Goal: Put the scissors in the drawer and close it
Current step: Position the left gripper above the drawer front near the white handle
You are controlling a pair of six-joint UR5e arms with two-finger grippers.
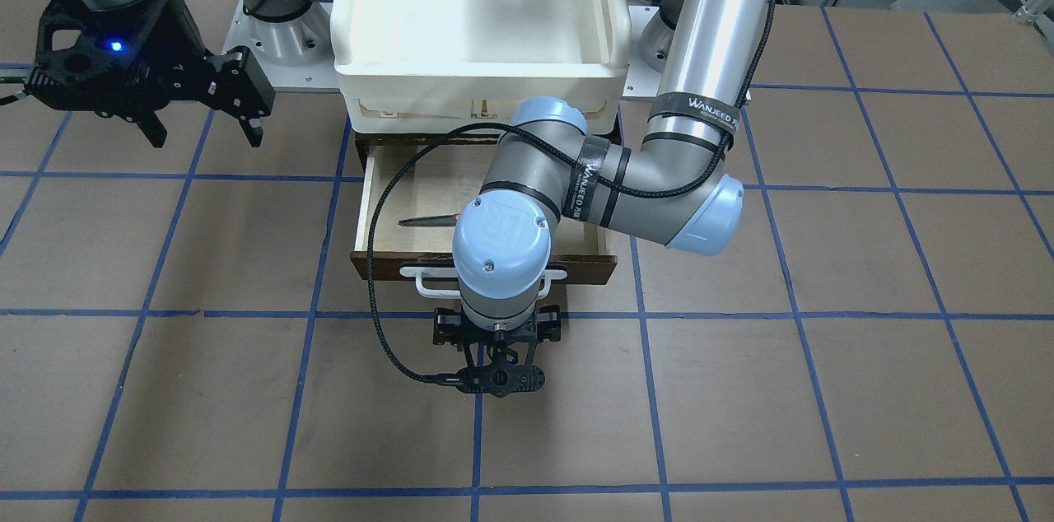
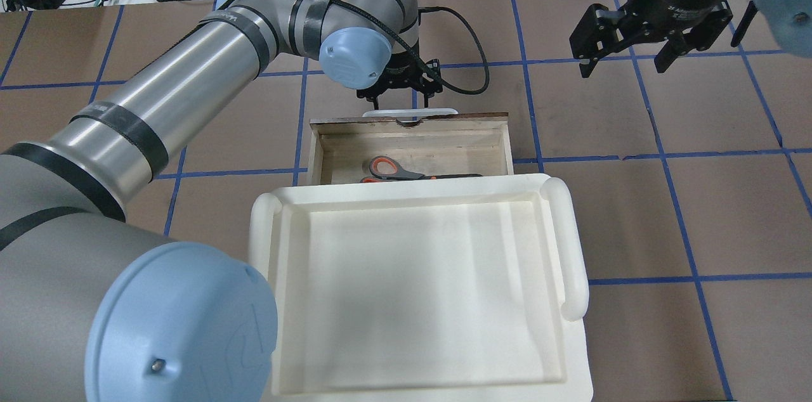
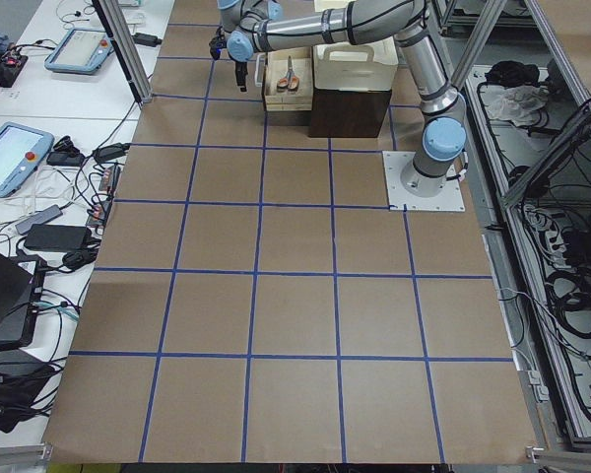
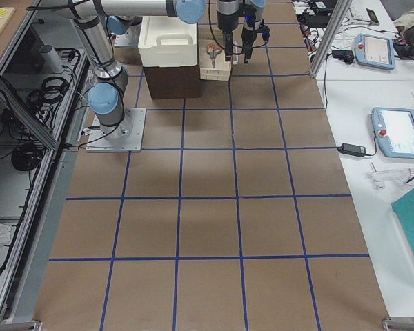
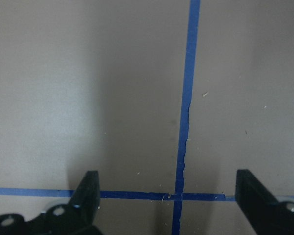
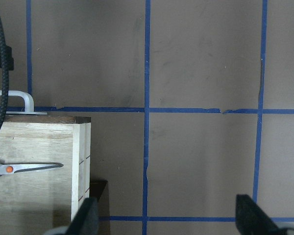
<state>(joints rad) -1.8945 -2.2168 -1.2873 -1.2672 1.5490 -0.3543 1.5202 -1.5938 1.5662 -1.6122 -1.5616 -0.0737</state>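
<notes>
The drawer (image 2: 412, 136) stands pulled open under the white tray, its white bar handle (image 1: 428, 279) towards the table's middle. The scissors (image 2: 406, 170) lie flat on its pale floor, partly under the tray's rim; their blades show in the front view (image 1: 428, 220) and the right wrist view (image 6: 24, 168). My left gripper (image 2: 399, 94) hangs just beyond the handle, pointing down, open and empty over a tape cross (image 5: 179, 196). My right gripper (image 2: 625, 66) is open and empty, hovering over bare table beside the drawer.
A large white plastic tray (image 2: 571, 243) sits on top of the drawer's dark cabinet. My left arm's elbow (image 1: 700, 209) reaches over the drawer's side. The brown table with blue tape lines extends all round.
</notes>
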